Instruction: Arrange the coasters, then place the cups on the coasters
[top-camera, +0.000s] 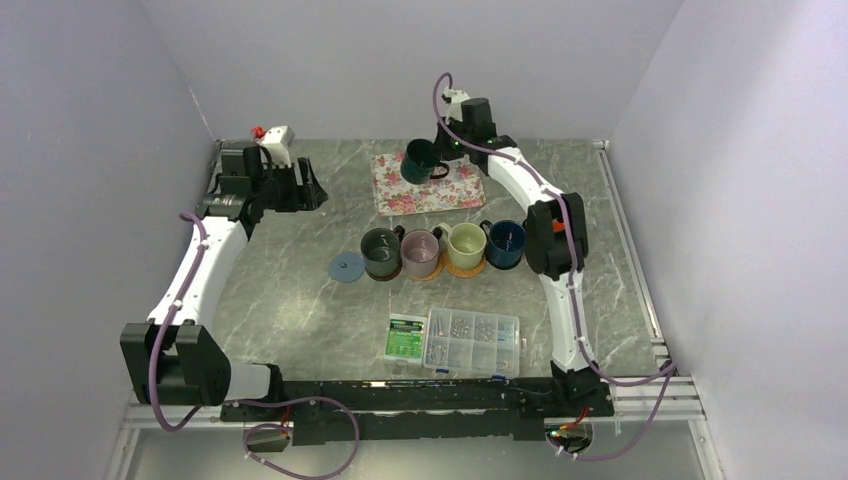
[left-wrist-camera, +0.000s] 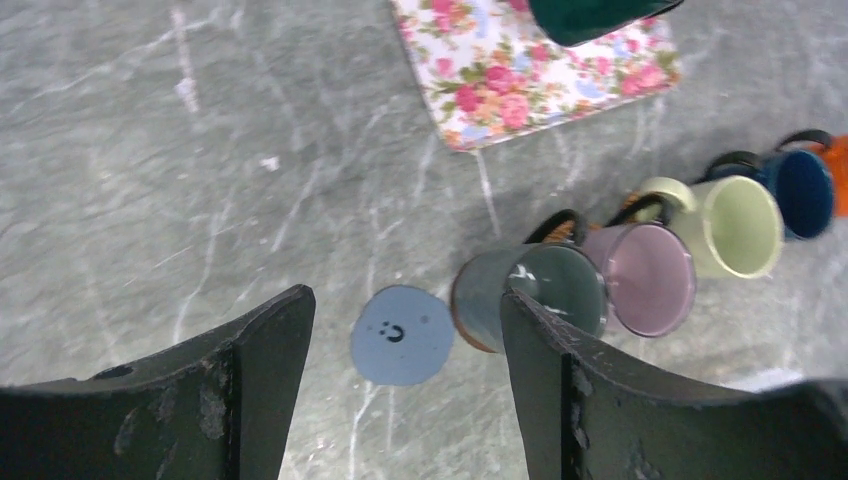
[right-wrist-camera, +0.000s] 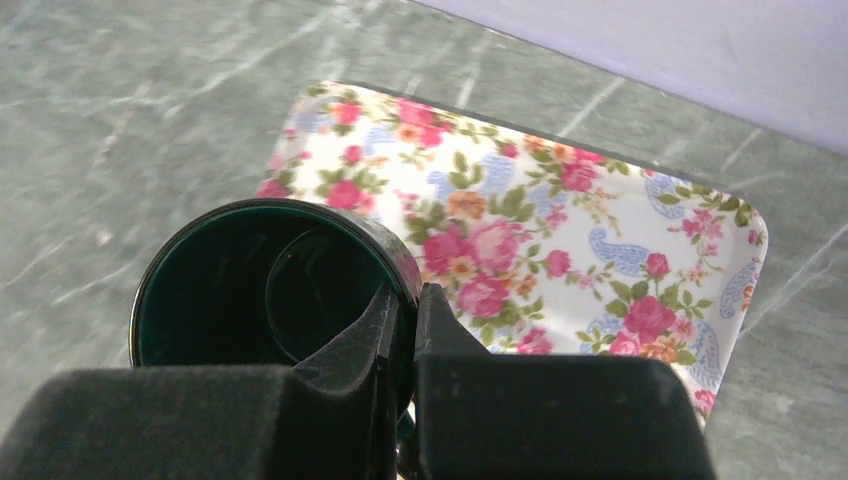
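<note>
A dark teal cup (top-camera: 420, 160) (right-wrist-camera: 270, 290) is over the floral tray (top-camera: 440, 190). My right gripper (right-wrist-camera: 408, 300) (top-camera: 445, 150) is shut on its rim, one finger inside and one outside. Four cups stand in a row: dark grey-green (top-camera: 381, 251), mauve (top-camera: 420, 251), pale green (top-camera: 465, 244) and navy (top-camera: 505, 242), with brown and woven tan coasters showing under them. A light blue coaster (top-camera: 347, 268) (left-wrist-camera: 402, 335) lies bare at the row's left end. My left gripper (left-wrist-camera: 405, 293) (top-camera: 310, 192) hangs open above the table, holding nothing.
A clear plastic screw box (top-camera: 472, 340) and a green packet (top-camera: 405, 337) lie near the front. The right arm (top-camera: 550, 235) reaches over the row's right end. An orange shape (left-wrist-camera: 838, 170) shows beside the navy cup. Walls enclose three sides.
</note>
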